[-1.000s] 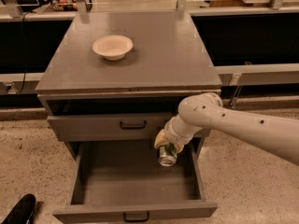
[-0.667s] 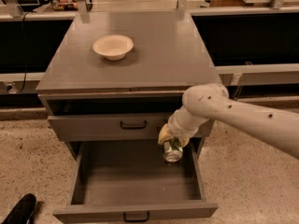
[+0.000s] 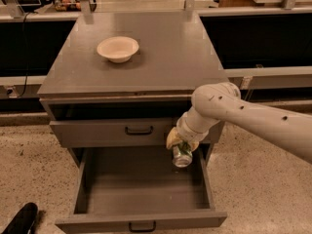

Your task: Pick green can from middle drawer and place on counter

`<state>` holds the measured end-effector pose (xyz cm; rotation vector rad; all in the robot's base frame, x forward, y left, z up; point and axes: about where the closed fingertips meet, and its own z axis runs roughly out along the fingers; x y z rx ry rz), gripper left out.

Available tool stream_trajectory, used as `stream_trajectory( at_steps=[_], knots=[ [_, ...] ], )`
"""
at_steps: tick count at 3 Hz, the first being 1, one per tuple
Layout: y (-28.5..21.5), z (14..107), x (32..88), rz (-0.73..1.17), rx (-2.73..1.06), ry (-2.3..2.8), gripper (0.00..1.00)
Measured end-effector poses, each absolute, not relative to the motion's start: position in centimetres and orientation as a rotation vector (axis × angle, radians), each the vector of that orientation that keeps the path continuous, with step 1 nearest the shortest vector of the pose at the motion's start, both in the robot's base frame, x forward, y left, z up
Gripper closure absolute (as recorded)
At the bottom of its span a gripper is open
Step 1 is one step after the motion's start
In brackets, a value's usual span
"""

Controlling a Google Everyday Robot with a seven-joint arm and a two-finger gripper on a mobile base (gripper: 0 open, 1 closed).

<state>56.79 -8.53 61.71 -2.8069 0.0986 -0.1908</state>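
My gripper (image 3: pixel 181 144) is shut on the green can (image 3: pixel 183 154), which hangs below it with a silver end facing down. It is held above the right side of the open middle drawer (image 3: pixel 141 189), in front of the closed drawer front (image 3: pixel 112 130) above. The drawer's inside looks bare. The grey counter (image 3: pixel 161 52) lies above and behind the gripper. My white arm reaches in from the right.
A cream bowl (image 3: pixel 118 48) sits on the counter's back left. An open slot gapes under the counter top. Speckled floor lies on both sides. A dark object (image 3: pixel 19 219) is at the bottom left. Black shelving and metal posts stand behind the cabinet.
The gripper has risen a little with the green can and shifted slightly right, lifting the can higher above the open drawer.
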Motion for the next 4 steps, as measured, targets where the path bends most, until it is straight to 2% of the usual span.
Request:
stream_trajectory(
  at_steps=[2, 4],
  knots=[
    [-9.5, 65.4, 55.2, -0.095, -2.747, 0.072, 1.00],
    [-10.6, 78.6, 54.0, -0.213, -2.716, -0.133, 1.00]
  ],
)
